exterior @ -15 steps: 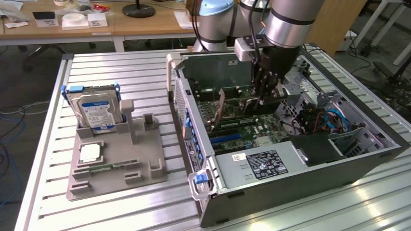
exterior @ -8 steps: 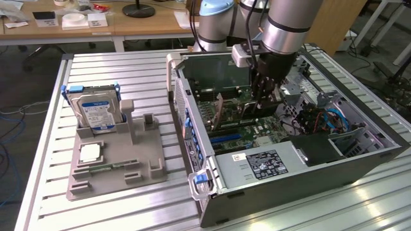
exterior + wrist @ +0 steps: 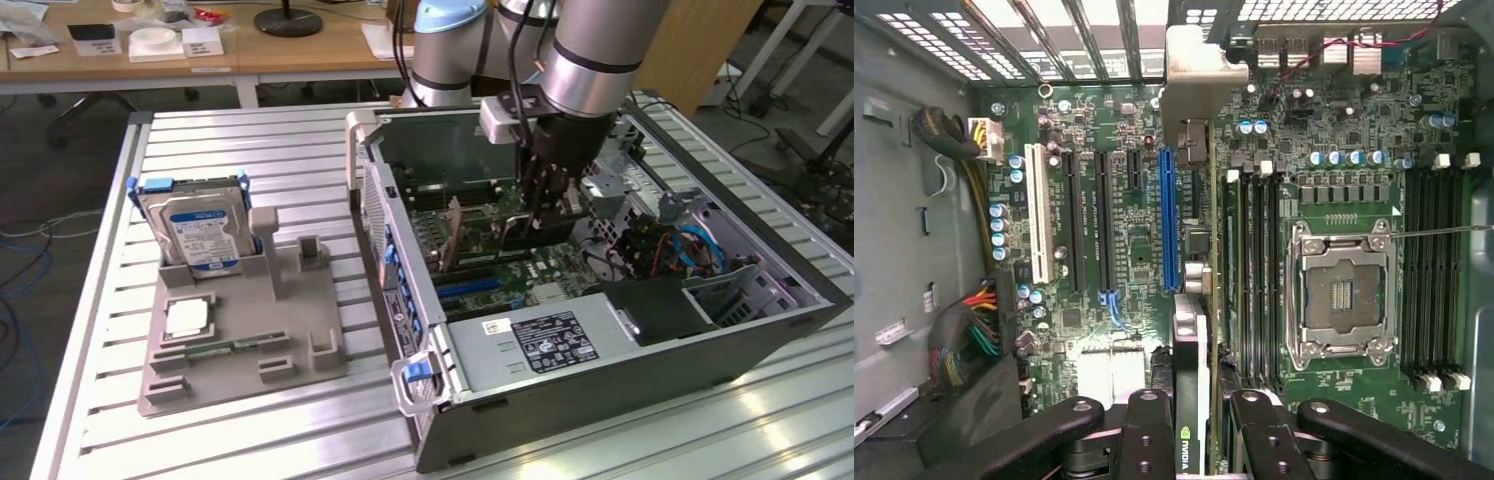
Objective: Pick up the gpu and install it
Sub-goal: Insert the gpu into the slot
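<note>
My gripper [image 3: 1199,440] is shut on the gpu [image 3: 1194,330], which I see edge-on in the wrist view, its silver end bracket [image 3: 1194,75] at the far end. The card hangs upright over the motherboard, right beside the long blue slot [image 3: 1169,215] and roughly parallel to it. I cannot tell whether its lower edge touches the board. In the exterior view the gripper [image 3: 547,215] reaches down inside the open computer case [image 3: 627,350], low over the motherboard [image 3: 534,280].
The empty processor socket [image 3: 1339,300] and memory slots [image 3: 1254,270] lie beside the card. Cable bundles [image 3: 969,335] run along the case wall. Outside the case, a grey holder [image 3: 240,330] carries a hard drive [image 3: 200,235] and a small memory stick [image 3: 220,348]. A power supply [image 3: 561,340] fills the case's near end.
</note>
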Available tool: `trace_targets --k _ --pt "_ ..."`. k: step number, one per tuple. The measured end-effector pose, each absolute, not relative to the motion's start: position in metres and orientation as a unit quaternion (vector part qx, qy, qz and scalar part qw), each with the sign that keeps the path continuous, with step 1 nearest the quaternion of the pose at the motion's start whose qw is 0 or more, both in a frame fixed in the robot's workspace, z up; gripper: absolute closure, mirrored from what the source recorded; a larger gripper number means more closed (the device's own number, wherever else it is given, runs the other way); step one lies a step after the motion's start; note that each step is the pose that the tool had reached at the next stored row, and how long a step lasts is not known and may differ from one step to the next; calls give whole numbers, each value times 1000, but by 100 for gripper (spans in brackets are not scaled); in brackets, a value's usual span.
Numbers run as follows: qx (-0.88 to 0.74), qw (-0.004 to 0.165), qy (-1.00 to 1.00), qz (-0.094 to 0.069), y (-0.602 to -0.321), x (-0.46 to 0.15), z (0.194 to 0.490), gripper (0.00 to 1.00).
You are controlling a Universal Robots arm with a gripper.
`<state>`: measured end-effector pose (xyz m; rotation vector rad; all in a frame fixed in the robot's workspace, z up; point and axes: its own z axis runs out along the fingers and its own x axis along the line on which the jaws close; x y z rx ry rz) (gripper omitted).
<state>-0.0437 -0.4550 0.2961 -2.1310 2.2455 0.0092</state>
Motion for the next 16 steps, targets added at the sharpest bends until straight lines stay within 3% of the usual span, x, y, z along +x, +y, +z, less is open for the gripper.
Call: trace_targets --k 16 --pt "-691 23 723 3 -459 -45 294 73"
